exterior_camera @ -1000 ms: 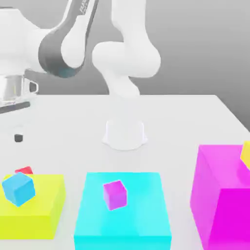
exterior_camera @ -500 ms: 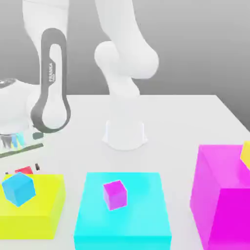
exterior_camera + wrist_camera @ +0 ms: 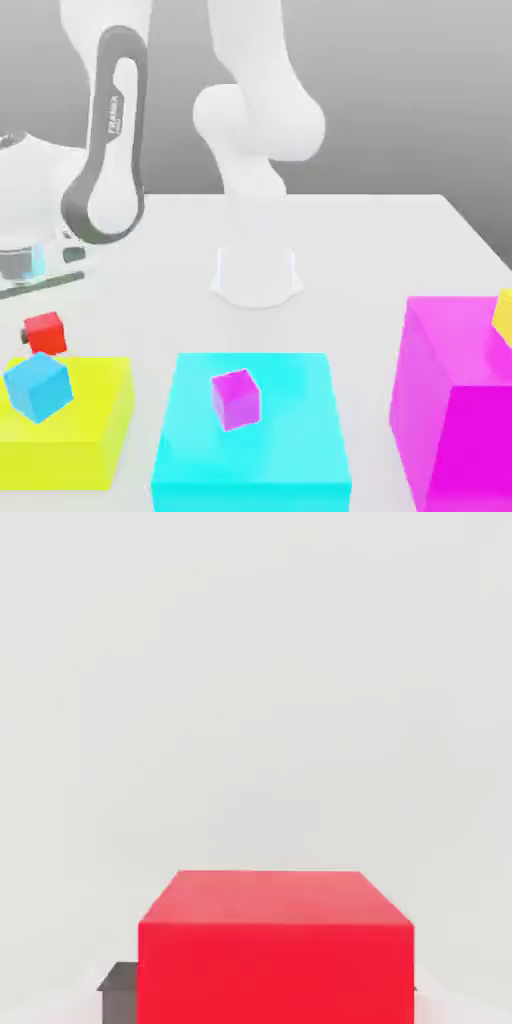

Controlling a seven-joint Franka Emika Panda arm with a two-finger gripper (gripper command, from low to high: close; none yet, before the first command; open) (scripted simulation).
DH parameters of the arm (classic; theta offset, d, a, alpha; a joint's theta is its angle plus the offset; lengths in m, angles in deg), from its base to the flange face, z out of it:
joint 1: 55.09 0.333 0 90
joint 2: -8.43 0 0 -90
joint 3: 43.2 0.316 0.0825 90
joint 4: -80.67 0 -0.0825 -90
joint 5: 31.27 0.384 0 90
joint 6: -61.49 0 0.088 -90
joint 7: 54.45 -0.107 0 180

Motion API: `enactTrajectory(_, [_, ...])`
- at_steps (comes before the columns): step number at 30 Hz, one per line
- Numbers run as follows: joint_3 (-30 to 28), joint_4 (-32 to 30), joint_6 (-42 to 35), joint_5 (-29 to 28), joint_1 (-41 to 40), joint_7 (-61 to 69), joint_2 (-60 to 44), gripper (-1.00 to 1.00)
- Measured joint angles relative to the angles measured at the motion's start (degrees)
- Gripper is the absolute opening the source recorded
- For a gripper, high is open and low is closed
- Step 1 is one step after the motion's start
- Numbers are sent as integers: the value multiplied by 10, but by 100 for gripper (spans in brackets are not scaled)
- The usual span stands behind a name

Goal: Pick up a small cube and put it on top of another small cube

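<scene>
The small cube (image 3: 46,334), tiny and plain red, hangs just above the white table (image 3: 380,240), behind the yellow block at the exterior view's left. My gripper (image 3: 43,333) reaches down from the hand above and is shut on the small cube; a dark fingertip (image 3: 25,329) shows at its side. In the hand view the small cube (image 3: 275,947) sits close between the fingers, with a dark pad (image 3: 117,990) against one side. A light blue cube (image 3: 38,387) rests on the yellow block (image 3: 85,430). A magenta cube (image 3: 236,399) rests on the cyan block (image 3: 280,450).
A tall magenta block (image 3: 455,400) stands at the exterior view's right with a yellow cube (image 3: 503,317) on it. The arm's white base (image 3: 256,275) stands at the table's middle, behind the cyan block. The arm's links arch over the left side.
The hand came down over the red cube behind the yellow block, the fingers closed on it, and the cube has since risen a little off the table.
</scene>
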Motion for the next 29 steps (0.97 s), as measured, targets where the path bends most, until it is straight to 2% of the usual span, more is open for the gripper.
enactTrajectory(8, [44, 60, -94, -56, 83, 186, 89, -100])
enactTrajectory(18, [150, 24, -192, -37, 249, 404, 173, -100])
enactTrajectory(21, [161, -5, -174, -8, 273, 414, 159, -100])
enactTrajectory(25, [165, -22, -90, -17, 272, 403, 89, -100])
enactTrajectory(26, [165, -25, -77, -19, 272, 401, 77, 100])
enactTrajectory(29, [165, -25, -77, -19, 273, 401, 77, 100])
